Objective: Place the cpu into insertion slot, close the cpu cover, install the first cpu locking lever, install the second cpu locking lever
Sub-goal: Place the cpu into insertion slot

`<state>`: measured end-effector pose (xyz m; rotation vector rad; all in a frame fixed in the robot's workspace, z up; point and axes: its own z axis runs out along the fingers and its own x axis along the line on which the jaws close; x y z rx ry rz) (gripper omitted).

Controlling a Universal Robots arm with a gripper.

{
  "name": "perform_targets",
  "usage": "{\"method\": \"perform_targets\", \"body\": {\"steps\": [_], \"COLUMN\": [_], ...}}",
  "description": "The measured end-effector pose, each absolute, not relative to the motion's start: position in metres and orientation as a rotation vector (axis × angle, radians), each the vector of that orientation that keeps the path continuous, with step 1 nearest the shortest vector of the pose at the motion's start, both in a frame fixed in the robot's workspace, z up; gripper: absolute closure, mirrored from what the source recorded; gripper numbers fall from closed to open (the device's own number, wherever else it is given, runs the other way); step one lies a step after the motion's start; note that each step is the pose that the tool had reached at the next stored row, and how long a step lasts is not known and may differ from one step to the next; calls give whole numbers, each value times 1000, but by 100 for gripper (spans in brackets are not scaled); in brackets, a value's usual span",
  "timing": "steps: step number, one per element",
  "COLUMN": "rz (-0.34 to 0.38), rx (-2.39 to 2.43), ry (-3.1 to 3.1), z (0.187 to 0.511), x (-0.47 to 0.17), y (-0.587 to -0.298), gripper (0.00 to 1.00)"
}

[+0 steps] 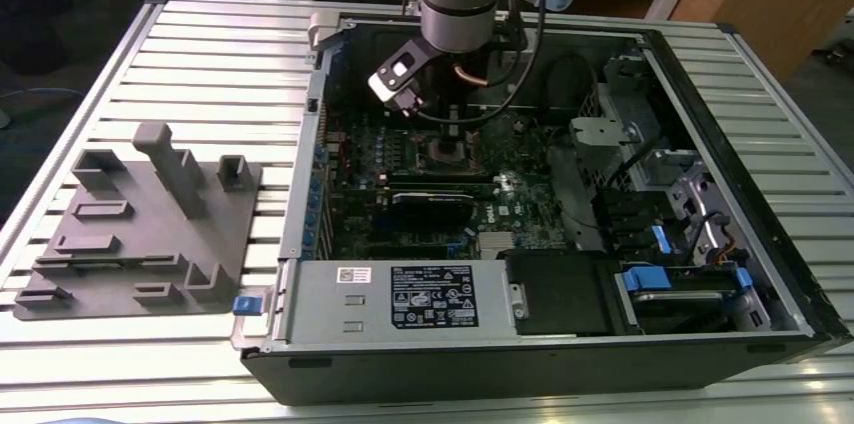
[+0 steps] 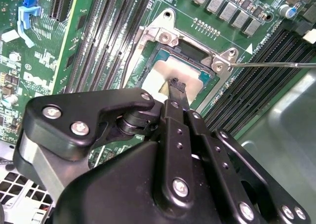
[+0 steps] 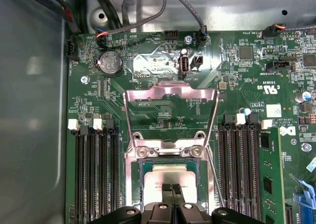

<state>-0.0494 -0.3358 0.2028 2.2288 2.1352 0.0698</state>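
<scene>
The cpu (image 3: 170, 173) lies flat in the insertion slot (image 3: 131, 179), its silver-grey top facing up; in the second wrist view the cpu (image 2: 165, 70) sits inside the slot's metal rim (image 2: 160, 35). The cpu cover (image 3: 170, 93) stands open, tilted back from its hinge. My gripper (image 3: 172, 188) is shut with nothing between the fingers, its tips resting on or just above the cpu's top (image 2: 176, 85). A thin wire locking lever (image 2: 271, 64) sticks out unlatched beside the slot. From the exterior view the gripper (image 1: 447, 134) hangs over the motherboard inside the open computer case.
Black memory slots (image 3: 96, 174) flank the socket on both sides. Cables (image 3: 187, 9) run along the case wall behind the board. A power supply (image 1: 400, 299) and drive bays (image 1: 681, 284) fill the near side of the case. A grey fixture tray (image 1: 140, 224) lies at the exterior view's left.
</scene>
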Motion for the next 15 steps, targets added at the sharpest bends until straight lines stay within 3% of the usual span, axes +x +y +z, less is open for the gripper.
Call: {"method": "perform_targets", "body": {"steps": [15], "rz": [69], "rx": [2229], "ry": [2135], "z": [199], "x": [-51], "y": [-336], "gripper": [89]}}
